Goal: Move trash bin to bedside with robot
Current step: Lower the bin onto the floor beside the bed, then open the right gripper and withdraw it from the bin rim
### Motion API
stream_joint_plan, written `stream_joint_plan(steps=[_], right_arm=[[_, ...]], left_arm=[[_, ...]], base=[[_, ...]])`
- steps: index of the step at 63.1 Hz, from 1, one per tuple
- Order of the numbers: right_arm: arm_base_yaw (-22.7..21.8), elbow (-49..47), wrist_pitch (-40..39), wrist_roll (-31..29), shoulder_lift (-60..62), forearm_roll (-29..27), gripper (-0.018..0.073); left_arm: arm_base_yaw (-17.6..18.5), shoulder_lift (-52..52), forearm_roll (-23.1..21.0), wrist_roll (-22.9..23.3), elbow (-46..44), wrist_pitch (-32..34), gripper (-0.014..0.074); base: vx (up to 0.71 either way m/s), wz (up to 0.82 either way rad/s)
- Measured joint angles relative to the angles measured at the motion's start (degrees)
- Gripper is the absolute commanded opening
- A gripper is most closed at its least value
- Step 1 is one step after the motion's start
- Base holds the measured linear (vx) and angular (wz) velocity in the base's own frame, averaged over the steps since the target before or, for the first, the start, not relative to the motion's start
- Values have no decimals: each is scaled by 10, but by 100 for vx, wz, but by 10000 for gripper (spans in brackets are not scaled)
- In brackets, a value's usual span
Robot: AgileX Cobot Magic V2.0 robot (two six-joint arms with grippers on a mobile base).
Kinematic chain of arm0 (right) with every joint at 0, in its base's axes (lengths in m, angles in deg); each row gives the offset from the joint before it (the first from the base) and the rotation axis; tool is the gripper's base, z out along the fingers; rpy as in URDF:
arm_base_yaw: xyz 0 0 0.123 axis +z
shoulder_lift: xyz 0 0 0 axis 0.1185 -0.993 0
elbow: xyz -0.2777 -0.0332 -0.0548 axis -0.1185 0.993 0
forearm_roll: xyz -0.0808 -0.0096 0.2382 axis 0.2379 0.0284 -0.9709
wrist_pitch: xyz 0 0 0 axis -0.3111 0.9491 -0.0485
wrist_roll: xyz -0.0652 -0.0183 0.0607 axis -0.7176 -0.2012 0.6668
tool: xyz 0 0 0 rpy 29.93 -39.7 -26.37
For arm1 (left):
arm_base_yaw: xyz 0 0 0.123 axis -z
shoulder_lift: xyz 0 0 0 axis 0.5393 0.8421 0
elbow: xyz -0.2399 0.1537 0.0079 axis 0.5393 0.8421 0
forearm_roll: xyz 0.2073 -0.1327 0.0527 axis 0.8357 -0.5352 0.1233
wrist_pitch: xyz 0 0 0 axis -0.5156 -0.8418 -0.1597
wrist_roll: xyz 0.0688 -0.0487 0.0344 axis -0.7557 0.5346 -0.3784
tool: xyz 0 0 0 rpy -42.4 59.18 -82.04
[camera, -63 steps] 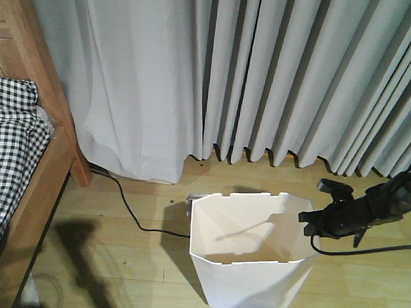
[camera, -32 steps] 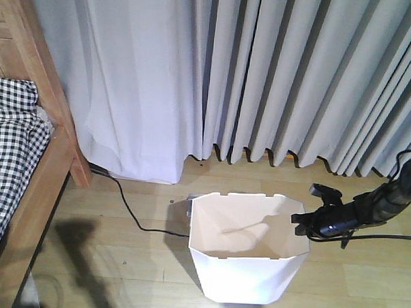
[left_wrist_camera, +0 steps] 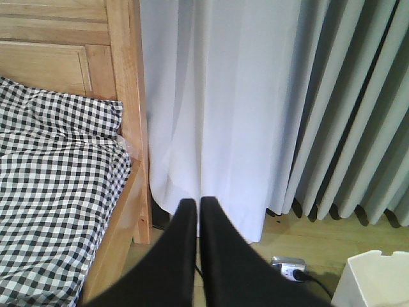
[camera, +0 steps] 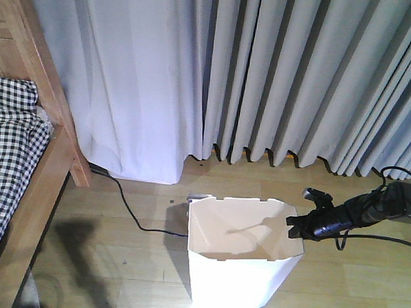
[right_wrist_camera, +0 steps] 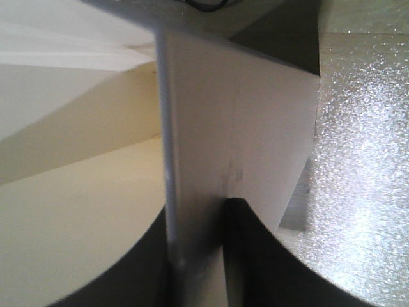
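The white trash bin (camera: 238,264) stands on the wooden floor in front of the curtains, its cream inside showing. My right gripper (camera: 293,230) reaches in from the right and is shut on the bin's right rim. In the right wrist view the thin bin wall (right_wrist_camera: 255,115) runs between the two black jaws of the right gripper (right_wrist_camera: 195,220). The bed (camera: 18,152), with a wooden frame and checked bedding, is at the left, well apart from the bin. My left gripper (left_wrist_camera: 198,206) is shut and empty, held in the air and pointing at the bed corner (left_wrist_camera: 131,128).
Grey curtains (camera: 263,75) hang along the back wall. A power strip (camera: 181,204) lies on the floor just behind the bin, and a black cable (camera: 125,201) runs from it towards the bed leg. The power strip also shows in the left wrist view (left_wrist_camera: 287,267).
My right arm has dropped lower and shifted left with the rim in its jaws. The bin has moved a little to the left and towards the camera.
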Motion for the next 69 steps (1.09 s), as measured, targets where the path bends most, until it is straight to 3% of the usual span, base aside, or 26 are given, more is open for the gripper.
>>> stream_joint_plan(steps=[12, 38, 49, 69], right_arm=[[-1, -36, 24, 40, -16, 20, 16], [-1, -38, 26, 45, -17, 28, 111], [-1, -38, 29, 46, -17, 28, 223], [-1, -41, 54, 54, -17, 10, 515]], left_arm=[[0, 0, 0, 0, 0, 0, -6], [0, 0, 0, 0, 0, 0, -6], [0, 0, 0, 0, 0, 0, -6], [0, 0, 0, 0, 0, 0, -6]], base=[[0, 0], [0, 0], [0, 0], [0, 0]])
